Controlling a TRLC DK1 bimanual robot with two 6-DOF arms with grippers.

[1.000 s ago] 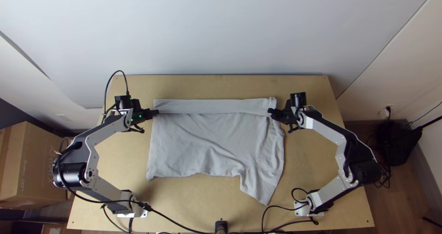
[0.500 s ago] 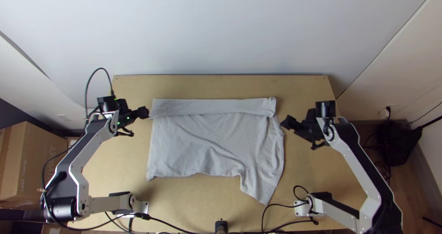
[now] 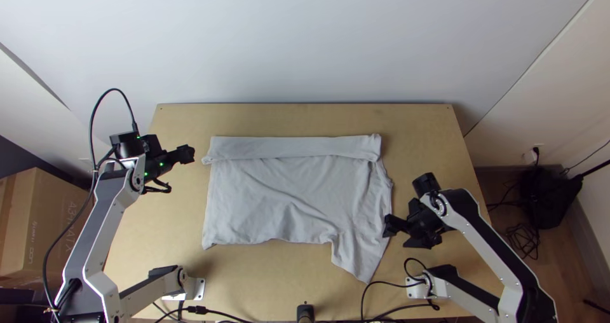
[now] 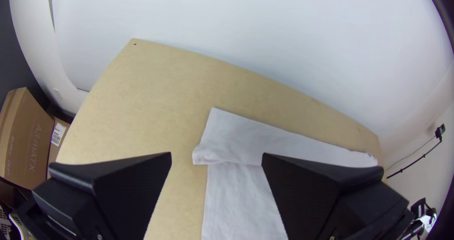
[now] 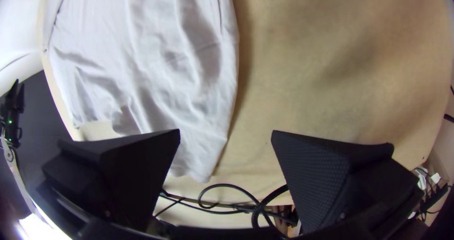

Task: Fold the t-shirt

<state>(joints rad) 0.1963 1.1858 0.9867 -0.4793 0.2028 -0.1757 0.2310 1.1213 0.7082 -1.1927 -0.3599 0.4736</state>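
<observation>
And here's the light wooden surface [image 3: 419,123], with bare wood running beyond the shirt to its far edge, another stretch between the shirt and the left fingers, and more open room outward from the right fingers. The pale grey cotton t-shirt [image 3: 286,196] lies between the two grippers, spread and lightly rumpled, its far edge turned over in one long band. The band's end nearest the left fingers now pokes out past the body; the rest lies as before. Right gripper [image 3: 389,226], fingers wide apart, has swung from the band's end down to the sleeve's outer side! Left gripper [image 3: 185,154], also spread open and holding no cloth, has backed outward from the band's other end.
</observation>
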